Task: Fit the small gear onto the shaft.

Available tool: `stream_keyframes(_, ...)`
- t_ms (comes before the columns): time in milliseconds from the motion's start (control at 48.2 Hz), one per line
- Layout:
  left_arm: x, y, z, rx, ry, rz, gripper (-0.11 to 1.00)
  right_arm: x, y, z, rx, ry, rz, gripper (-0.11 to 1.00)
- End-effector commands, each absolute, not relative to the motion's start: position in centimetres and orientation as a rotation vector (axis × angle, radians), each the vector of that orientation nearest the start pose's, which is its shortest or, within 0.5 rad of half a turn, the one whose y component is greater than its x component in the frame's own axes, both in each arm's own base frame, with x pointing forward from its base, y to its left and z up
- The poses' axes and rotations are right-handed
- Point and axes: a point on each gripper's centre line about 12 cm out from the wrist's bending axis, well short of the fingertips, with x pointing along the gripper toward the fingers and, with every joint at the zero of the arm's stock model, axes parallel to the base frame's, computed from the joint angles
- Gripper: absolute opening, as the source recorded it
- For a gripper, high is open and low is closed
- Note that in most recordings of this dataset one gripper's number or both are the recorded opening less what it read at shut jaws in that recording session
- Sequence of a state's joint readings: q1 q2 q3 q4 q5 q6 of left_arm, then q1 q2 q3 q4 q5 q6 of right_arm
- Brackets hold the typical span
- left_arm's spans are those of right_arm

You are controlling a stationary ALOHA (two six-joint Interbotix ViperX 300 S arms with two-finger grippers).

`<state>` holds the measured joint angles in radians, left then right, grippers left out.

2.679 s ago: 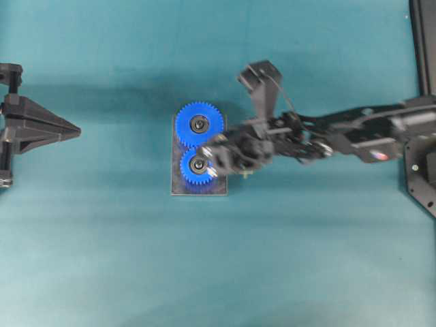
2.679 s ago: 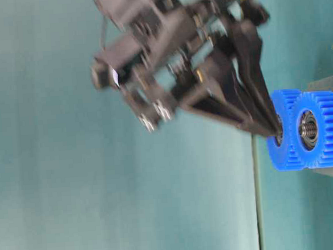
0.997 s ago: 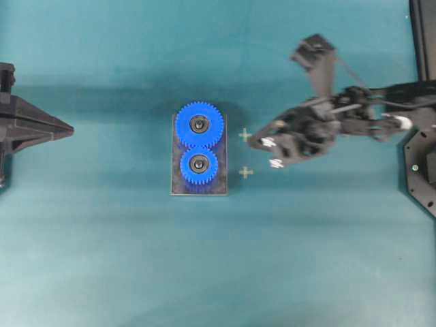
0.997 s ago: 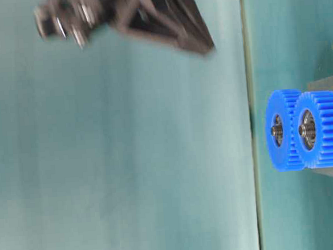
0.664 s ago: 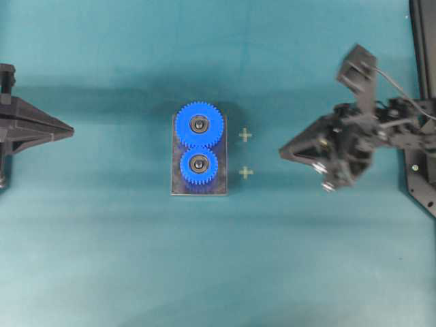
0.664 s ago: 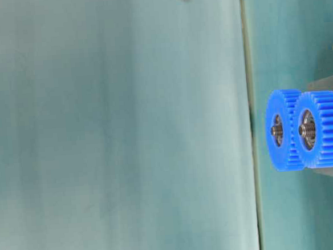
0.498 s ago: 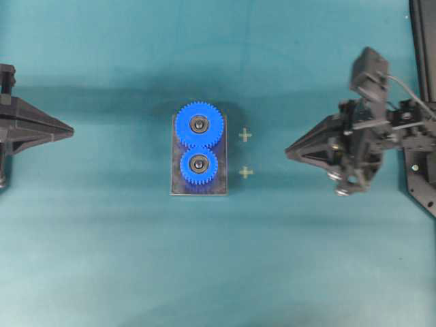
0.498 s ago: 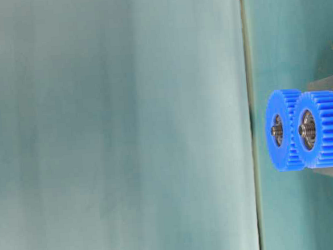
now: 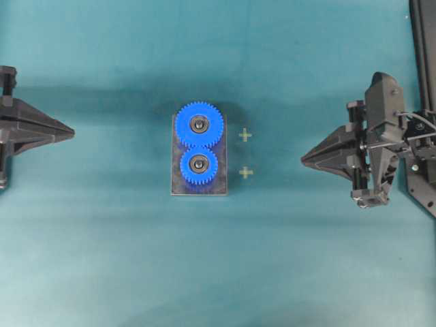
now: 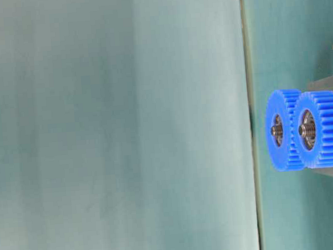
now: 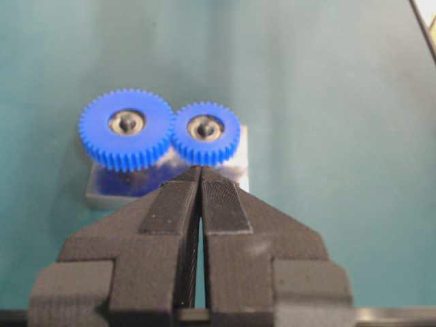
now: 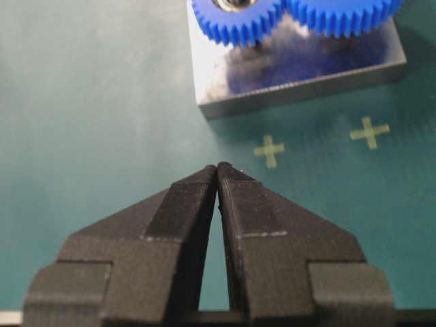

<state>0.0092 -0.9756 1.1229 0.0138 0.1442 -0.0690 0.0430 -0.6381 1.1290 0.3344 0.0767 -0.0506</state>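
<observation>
The small gear (image 9: pixel 199 164) sits flat on the grey plate (image 9: pixel 221 185), threaded over the shaft (image 9: pixel 199 163), whose silvery tip shows inside the gear's dark-ringed hole. Its teeth meet those of the larger gear (image 9: pixel 199 125), which sits on the same plate toward the counter's far edge in the overhead view. From table level both gears stand raised off the plate, the small gear (image 10: pixel 321 128) in front and partly covering the larger gear (image 10: pixel 281 130). The plate lies near the middle of the teal counter (image 9: pixel 102 259), and two pale cross marks (image 9: pixel 245 135) are printed on the counter just beside the plate, on the right arm's side. The left gripper (image 9: pixel 68 130) rests at the counter's left edge, well apart from the plate, pointing toward it; in its wrist view the left gripper (image 11: pixel 200 169) has its two black pads pressed together with nothing between them. The right gripper (image 9: pixel 305 161) hangs near the counter's right edge, also well clear of the gears and pointing inward; its wrist view shows the right gripper (image 12: pixel 217 167) with tips touching and empty, the plate's edge and the crosses beyond it.
</observation>
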Motion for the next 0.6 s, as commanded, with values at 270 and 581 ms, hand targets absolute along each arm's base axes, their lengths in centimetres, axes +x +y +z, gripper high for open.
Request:
stream_keyframes(270,19.5,0.2,25.7,-0.058,0.289,0.020,0.00,22.3,0.7,20.2,0.266,0.512,-0.035,0.19)
stream_keyframes(581,19.4,0.2,25.8,-0.059,0.279,0.020,0.00,21.6,-0.7,20.2,0.272,0.482,-0.093,0.19)
